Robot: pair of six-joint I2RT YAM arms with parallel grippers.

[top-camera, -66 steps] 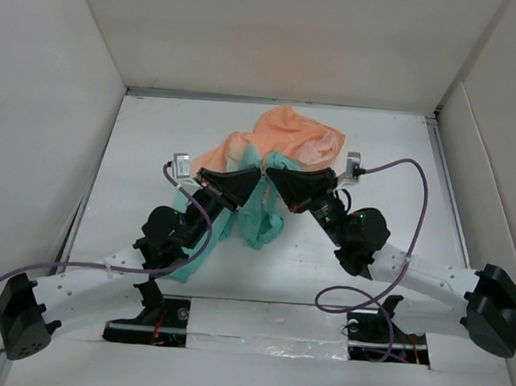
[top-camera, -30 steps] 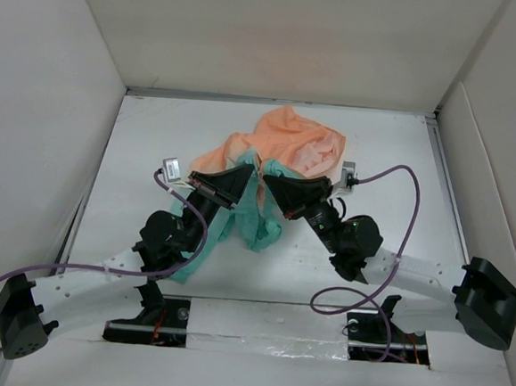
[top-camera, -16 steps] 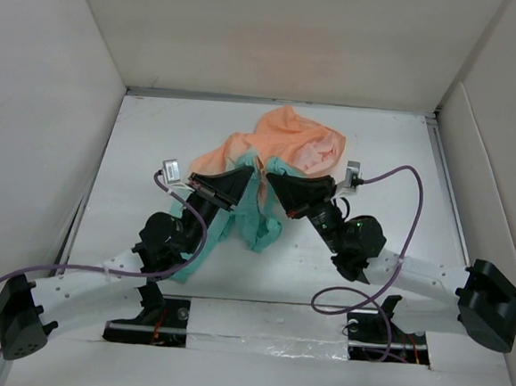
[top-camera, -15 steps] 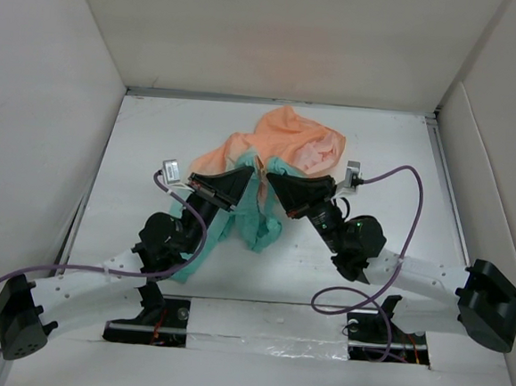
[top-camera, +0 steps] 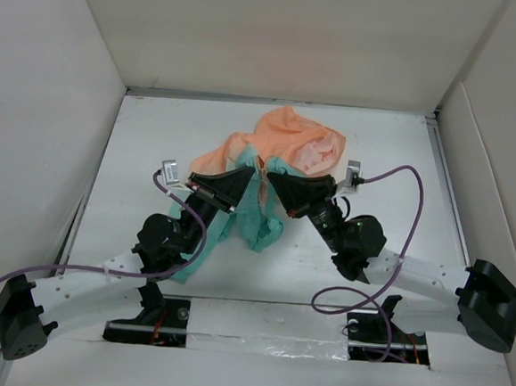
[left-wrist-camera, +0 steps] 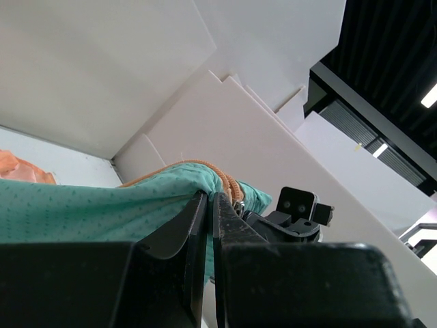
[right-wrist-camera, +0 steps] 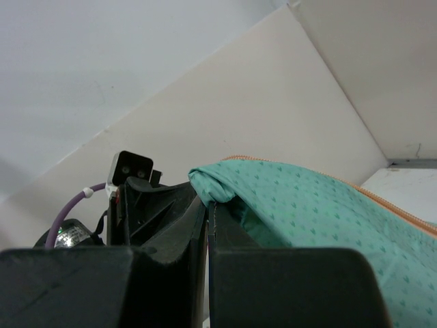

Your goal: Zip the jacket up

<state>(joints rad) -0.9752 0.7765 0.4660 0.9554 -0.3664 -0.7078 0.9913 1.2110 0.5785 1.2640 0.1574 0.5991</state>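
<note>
The jacket (top-camera: 289, 142) lies bunched in the middle of the table, orange at the far side, teal (top-camera: 260, 220) toward me. My left gripper (top-camera: 244, 172) and right gripper (top-camera: 266, 176) meet tip to tip above the teal part, each shut on the jacket's edge, lifting it. In the left wrist view the jaws (left-wrist-camera: 210, 198) pinch teal fabric (left-wrist-camera: 82, 205) beside the orange zipper (left-wrist-camera: 229, 183). In the right wrist view the jaws (right-wrist-camera: 207, 203) pinch a teal fold (right-wrist-camera: 293, 205).
White walls enclose the white table (top-camera: 145, 148) on three sides. The arms' purple cables (top-camera: 402, 178) loop beside each arm. The other wrist's camera shows in each wrist view (left-wrist-camera: 300, 205) (right-wrist-camera: 133, 167).
The left gripper, shut on the jacket, moved slightly to the left since 2.2 s ago; the teal fabric hangs a little lower. In the last half second almost nothing moved.
</note>
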